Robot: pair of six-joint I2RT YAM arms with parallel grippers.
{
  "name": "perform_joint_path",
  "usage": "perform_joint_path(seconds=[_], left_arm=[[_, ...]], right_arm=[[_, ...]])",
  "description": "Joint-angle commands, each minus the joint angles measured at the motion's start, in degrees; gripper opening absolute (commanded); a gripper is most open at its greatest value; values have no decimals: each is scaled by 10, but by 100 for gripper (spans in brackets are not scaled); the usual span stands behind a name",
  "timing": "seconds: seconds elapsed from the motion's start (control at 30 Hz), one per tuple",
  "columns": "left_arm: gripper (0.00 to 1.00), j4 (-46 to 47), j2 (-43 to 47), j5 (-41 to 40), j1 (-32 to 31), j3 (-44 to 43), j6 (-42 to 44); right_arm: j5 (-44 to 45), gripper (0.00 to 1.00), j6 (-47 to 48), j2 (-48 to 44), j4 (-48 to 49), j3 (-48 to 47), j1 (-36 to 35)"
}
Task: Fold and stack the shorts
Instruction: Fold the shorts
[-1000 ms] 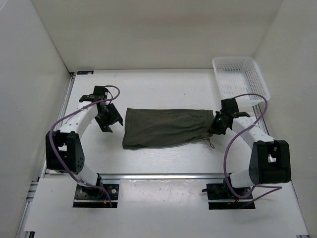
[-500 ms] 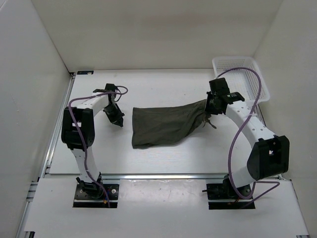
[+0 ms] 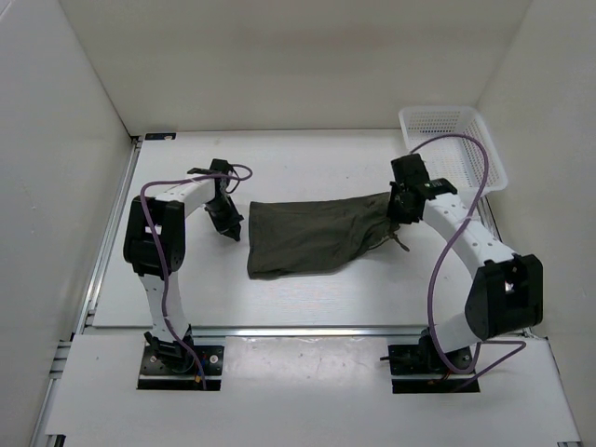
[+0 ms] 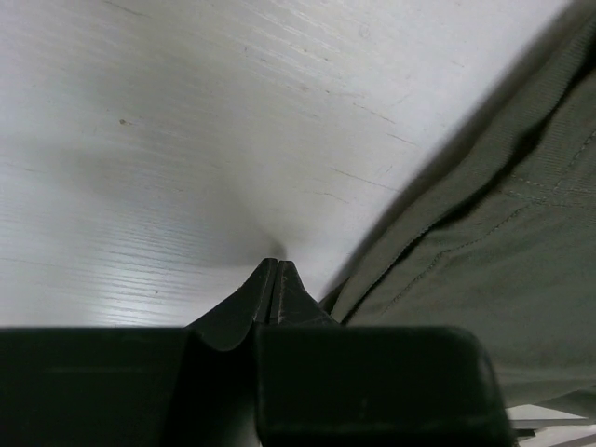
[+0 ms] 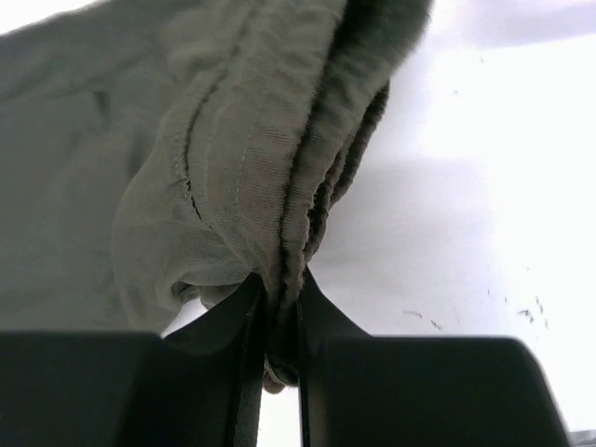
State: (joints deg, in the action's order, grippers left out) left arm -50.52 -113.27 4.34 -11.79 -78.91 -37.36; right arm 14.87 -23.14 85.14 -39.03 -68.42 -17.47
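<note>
At the left of the table (image 3: 168, 289), the left gripper (image 3: 228, 223) sits low, just beside the leg end of the shorts (image 3: 312, 233). Its wrist view shows the jaws pressed together with nothing between them, the tips (image 4: 276, 265) at the table surface and the hem (image 4: 438, 251) lying right alongside, apparently not caught. So that end of the cloth looks free.

Across the middle, the shorts lie in one long, narrow strip. It looks as if the two legs already lie one over the other, though I cannot confirm this from above. The fabric is wrinkled and skewed, with the right end farther back than the left.

On the right, the right gripper (image 3: 400, 207) is clamped on the gathered waistband (image 5: 279, 168), whose folds are bunched between its fingers in the wrist view. The drawstring (image 3: 400, 244) trails out just beside it. The basket (image 3: 456, 144) stands behind in the far right corner, holding nothing visible.

At most a lengthwise fold is done. Left to do are flattening the strip, taking hold of the leg end, folding crosswise to a compact pile, and placing it as the stack.
</note>
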Motion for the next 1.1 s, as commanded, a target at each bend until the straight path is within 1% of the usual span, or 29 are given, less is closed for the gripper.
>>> perform_joint_path(seconds=[0.0, 0.03, 0.1, 0.13, 0.17, 0.23, 0.27, 0.3, 0.4, 0.5, 0.63, 0.67, 0.77, 0.87, 0.97, 1.0, 1.07], left_arm=[[10, 6, 22, 8, 1, -19, 4], [10, 6, 28, 8, 1, -19, 4], [10, 6, 28, 8, 1, -19, 4], [10, 6, 28, 13, 1, -19, 4], [10, 6, 28, 13, 1, -25, 9], [10, 6, 28, 18, 1, -25, 9], [10, 6, 28, 18, 1, -25, 9], [10, 6, 28, 18, 1, -25, 9], [10, 6, 28, 18, 1, -25, 9], [10, 6, 28, 18, 1, -25, 9], [10, 1, 28, 18, 1, -25, 9], [10, 1, 28, 18, 1, -25, 9], [10, -4, 28, 12, 1, -30, 9], [10, -10, 28, 12, 1, -35, 9], [10, -10, 28, 7, 1, -40, 14], [10, -10, 28, 7, 1, -41, 14], [10, -15, 28, 7, 1, -41, 14]], right_arm=[[-8, 7, -22, -62, -13, 72, 38], [-32, 16, -22, -71, -5, 93, 47], [-68, 47, -22, -84, 1, 129, 79], [-84, 74, -22, -84, 9, 156, 90], [-95, 82, -22, -84, 16, 166, 101], [-130, 90, -22, -84, 25, 184, 133], [-142, 92, -22, -84, 37, 196, 144], [-152, 92, -22, -84, 42, 196, 165], [-183, 92, -22, -64, 65, 210, 189], [-204, 93, -28, -32, 92, 210, 195], [-223, 87, -49, 9, 127, 210, 195], [-230, 84, -56, 25, 127, 210, 195], [-235, 78, -76, 48, 152, 210, 195], [-240, 67, -87, 63, 170, 216, 195], [-228, 49, -92, 70, 170, 204, 190], [-220, 32, -92, 71, 170, 198, 190], [-209, 15, -87, 77, 162, 191, 190]])
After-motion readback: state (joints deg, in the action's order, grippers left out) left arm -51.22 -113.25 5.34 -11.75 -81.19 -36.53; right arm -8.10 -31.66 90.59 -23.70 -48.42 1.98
